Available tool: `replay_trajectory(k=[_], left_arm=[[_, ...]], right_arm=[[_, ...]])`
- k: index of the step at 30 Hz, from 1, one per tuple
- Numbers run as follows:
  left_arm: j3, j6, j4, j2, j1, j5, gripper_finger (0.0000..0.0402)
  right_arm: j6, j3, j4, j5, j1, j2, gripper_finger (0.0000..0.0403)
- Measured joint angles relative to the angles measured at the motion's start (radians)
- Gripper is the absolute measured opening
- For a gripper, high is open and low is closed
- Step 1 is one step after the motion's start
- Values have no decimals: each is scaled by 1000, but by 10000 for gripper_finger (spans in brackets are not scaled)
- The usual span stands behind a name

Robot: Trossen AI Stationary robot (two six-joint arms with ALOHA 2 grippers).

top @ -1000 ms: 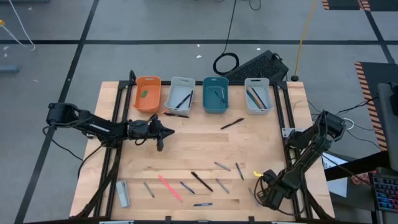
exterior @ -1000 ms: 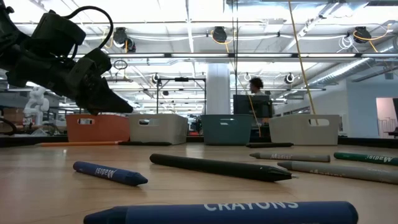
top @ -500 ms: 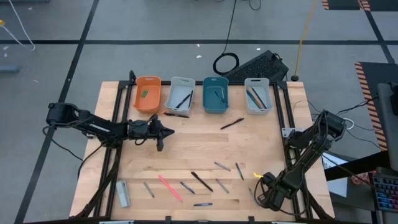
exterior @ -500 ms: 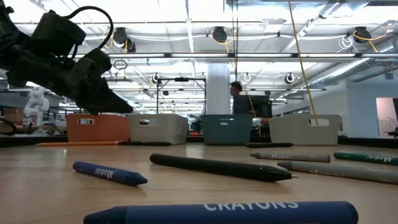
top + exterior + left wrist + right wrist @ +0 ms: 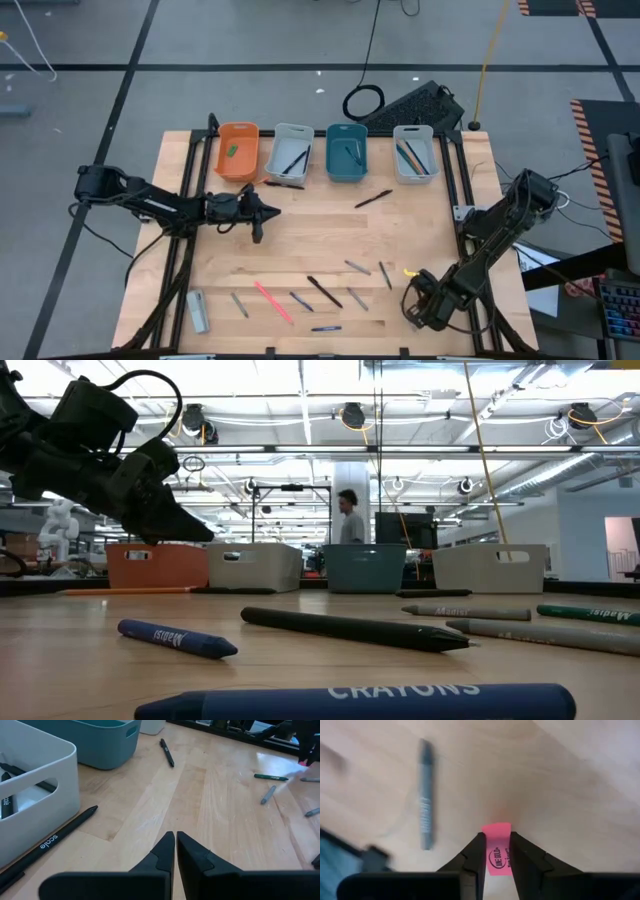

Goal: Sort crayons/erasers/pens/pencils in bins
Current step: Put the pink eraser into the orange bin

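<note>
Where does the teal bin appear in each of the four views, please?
High view: the teal bin is third from the left in the row of bins at the table's far edge.
Low view: it stands at centre, in the far row.
Left wrist view: it is at the picture's upper left.
Right wrist view: not in it.
Shared landmark: the grey-white bin next to it.

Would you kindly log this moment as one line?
right tool: shut on pink eraser, lower right | left tool: shut, empty, near white bin
</note>
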Motion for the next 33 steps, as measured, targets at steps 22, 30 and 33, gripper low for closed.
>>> replay_trajectory(k=[22, 30, 33], left_arm=[[39, -137, 9, 7, -8, 194, 22], [97, -125, 9, 8, -25, 245, 43], [100, -130, 9, 8, -25, 251, 82]], right_arm=[[-624, 1, 82, 330, -370, -138, 70], [-1052, -92, 508, 281, -620, -137, 70], [-1159, -147, 692, 237, -704, -138, 70]])
